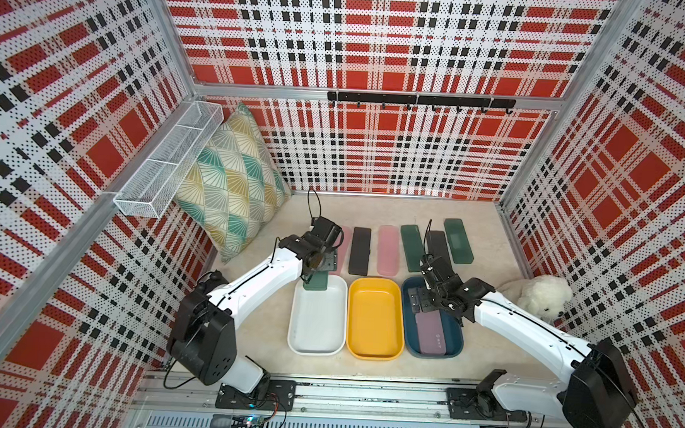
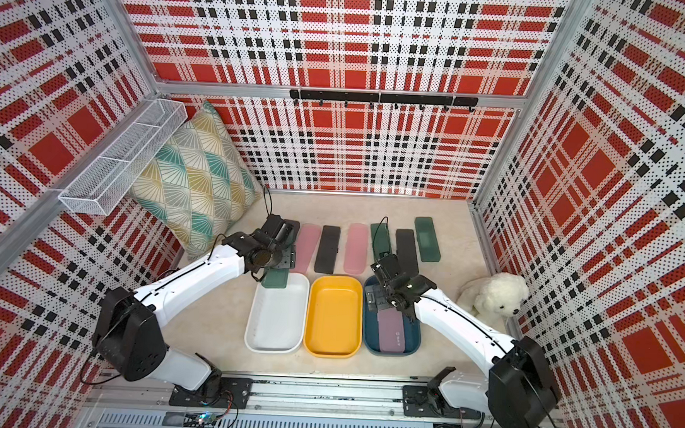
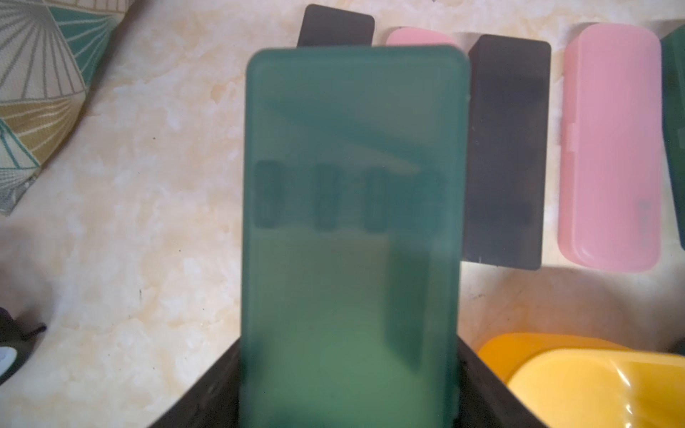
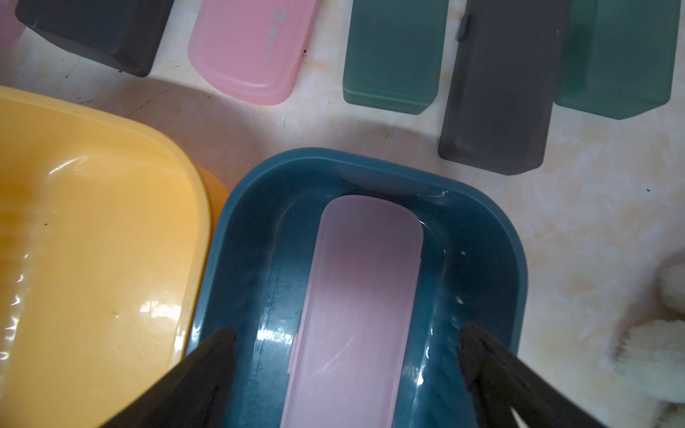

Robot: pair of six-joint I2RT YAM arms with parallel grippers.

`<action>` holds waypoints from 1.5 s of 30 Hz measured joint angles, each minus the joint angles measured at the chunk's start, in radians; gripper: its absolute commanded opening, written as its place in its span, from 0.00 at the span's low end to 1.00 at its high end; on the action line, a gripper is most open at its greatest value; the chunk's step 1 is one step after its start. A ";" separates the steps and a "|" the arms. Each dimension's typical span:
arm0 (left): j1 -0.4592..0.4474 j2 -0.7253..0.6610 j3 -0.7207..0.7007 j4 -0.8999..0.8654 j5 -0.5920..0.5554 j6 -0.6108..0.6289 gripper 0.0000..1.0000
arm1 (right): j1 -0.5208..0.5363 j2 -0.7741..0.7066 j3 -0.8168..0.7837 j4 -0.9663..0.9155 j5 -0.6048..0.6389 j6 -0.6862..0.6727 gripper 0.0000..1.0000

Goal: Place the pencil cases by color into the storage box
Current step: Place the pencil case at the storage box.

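Note:
My left gripper point(image 3: 348, 374) is shut on a dark green pencil case point(image 3: 352, 207), which hangs over the far end of the white tub point(image 1: 317, 326); in a top view the case point(image 1: 315, 283) pokes out below the gripper point(image 1: 318, 271). My right gripper point(image 4: 346, 344) stands open over the blue tub point(image 4: 493, 229), where a pink case point(image 4: 363, 281) lies flat. The yellow tub point(image 1: 375, 321) between them holds nothing. On the table behind the tubs, black point(image 1: 360, 250), pink point(image 1: 388, 249) and green point(image 1: 458, 240) cases lie in a row.
A patterned cushion point(image 1: 230, 177) leans in the back left corner under a white wire basket point(image 1: 166, 161). A white plush seal point(image 1: 541, 298) lies by the right wall, near the right arm. A black hook rail point(image 1: 419, 100) runs along the back wall.

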 measured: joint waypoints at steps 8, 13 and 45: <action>-0.111 -0.014 -0.101 -0.016 -0.022 -0.099 0.44 | 0.000 0.000 -0.011 0.018 -0.017 -0.013 1.00; -0.174 -0.060 -0.155 -0.029 -0.031 -0.164 0.44 | 0.000 0.000 -0.024 0.026 -0.021 -0.018 1.00; -0.409 -0.181 -0.426 -0.031 -0.072 -0.513 0.43 | 0.000 0.107 -0.026 0.091 -0.097 -0.095 1.00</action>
